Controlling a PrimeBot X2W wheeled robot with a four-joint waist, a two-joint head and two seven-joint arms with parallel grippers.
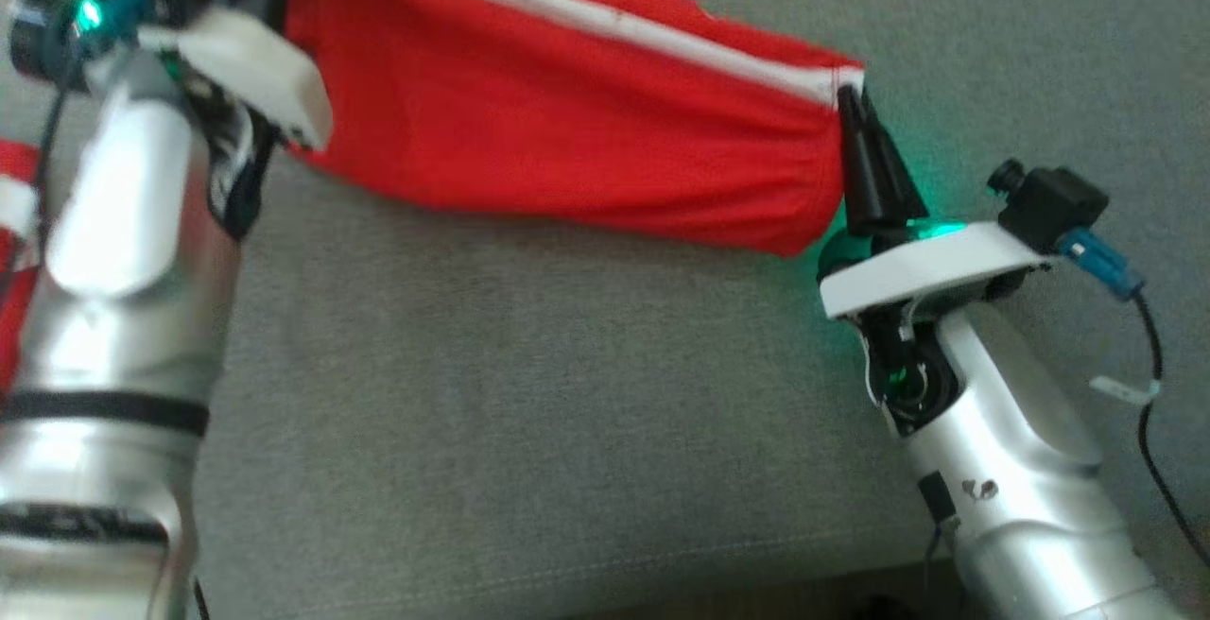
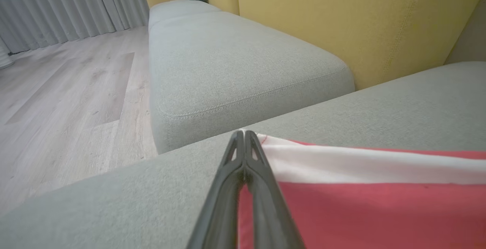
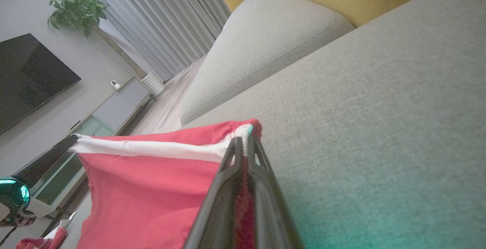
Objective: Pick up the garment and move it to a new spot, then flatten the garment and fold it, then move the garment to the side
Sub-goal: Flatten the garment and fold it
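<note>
We hold the bright red mesh shorts with the white side stripe stretched between our two grippers over the grey woven sofa cushion. In the head view the cloth runs from eleven o'clock down to two o'clock, its white stripe along the upper edge and its red lower edge sagging toward the cushion; we cannot tell whether it touches.

Our left gripper has its two long dark fingers pressed together on the white-striped corner, with red cloth pinched between them lower down. Our right gripper, at two o'clock in the head view, is likewise clamped tight on the opposite corner, where a strip of red fabric shows between its fingers in the right wrist view.

More red and white cloth peeks out at nine o'clock beside our silver left forearm. A mustard-yellow backrest rises at one o'clock in the left wrist view, and pale wood flooring lies at nine.
</note>
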